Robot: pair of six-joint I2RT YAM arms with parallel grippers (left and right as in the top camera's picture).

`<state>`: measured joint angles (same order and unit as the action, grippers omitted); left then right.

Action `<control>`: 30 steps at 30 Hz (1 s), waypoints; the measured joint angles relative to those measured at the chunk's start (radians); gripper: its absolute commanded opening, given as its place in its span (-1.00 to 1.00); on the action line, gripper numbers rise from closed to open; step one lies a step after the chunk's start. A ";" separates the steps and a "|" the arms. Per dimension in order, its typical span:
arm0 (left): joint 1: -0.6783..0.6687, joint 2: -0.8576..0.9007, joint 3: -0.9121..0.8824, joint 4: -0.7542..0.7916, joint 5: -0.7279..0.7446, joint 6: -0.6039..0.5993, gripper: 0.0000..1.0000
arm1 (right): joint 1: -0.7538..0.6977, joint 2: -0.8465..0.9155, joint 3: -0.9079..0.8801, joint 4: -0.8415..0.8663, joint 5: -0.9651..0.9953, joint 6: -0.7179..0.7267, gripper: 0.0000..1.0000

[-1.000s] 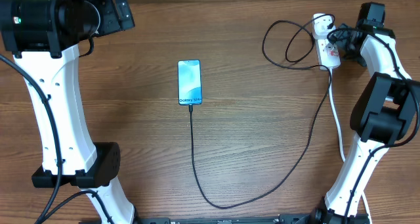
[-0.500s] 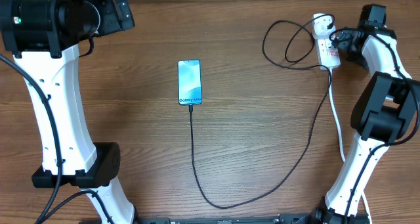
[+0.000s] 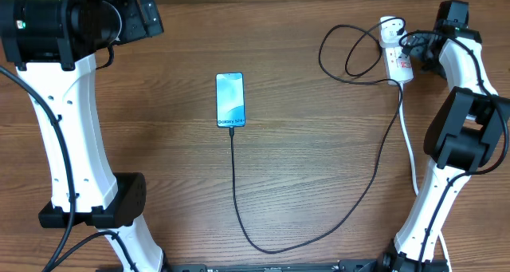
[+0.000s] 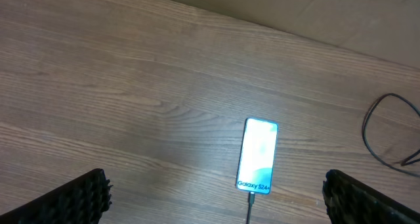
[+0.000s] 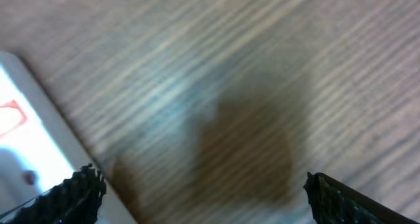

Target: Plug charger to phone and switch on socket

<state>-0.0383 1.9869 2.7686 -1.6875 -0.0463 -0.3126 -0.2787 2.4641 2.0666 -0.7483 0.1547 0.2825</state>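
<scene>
The left gripper (image 4: 213, 184) hangs far to the left of, and beyond, the slim rectangular phone with the lit teal-blue screen (image 3: 230, 100). Its black ridged fingers stand wide apart with nothing between them. The phone lies flat on the brown wooden table (image 3: 303, 144), its long axis running straight away from the robot.

The charger, a long thin black cable (image 3: 233, 184), appears seated in the phone's near edge. From there it drops toward the robot, sweeps right of the phone and climbs to a round white plug adapter (image 3: 388, 33). That half of the task looks done.

Far right of the phone lies the socket, a white elongated plastic power strip (image 3: 398, 65), its long axis roughly parallel to the phone's. The adapter sits at its far end, and small red switches (image 3: 401, 62) show nearer along it. The right gripper (image 5: 203, 181) hovers just right of the strip, jaws spread and empty. In its wrist view the strip is only a blurred white edge at the left. The right arm is plainly the nearer one, so a short move leftward onto a switch is probably what remains.
</scene>
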 measured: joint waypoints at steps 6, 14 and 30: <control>0.000 0.000 0.000 0.000 0.000 0.000 1.00 | 0.010 0.000 0.007 0.008 -0.038 -0.009 1.00; 0.000 0.000 0.000 0.000 0.000 0.000 0.99 | 0.010 0.000 0.012 -0.010 -0.041 -0.005 1.00; 0.000 0.000 0.000 0.000 0.000 0.000 0.99 | 0.009 0.000 0.030 -0.064 -0.054 0.006 0.99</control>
<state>-0.0383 1.9869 2.7686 -1.6875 -0.0463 -0.3126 -0.2695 2.4638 2.0964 -0.8124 0.1009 0.2882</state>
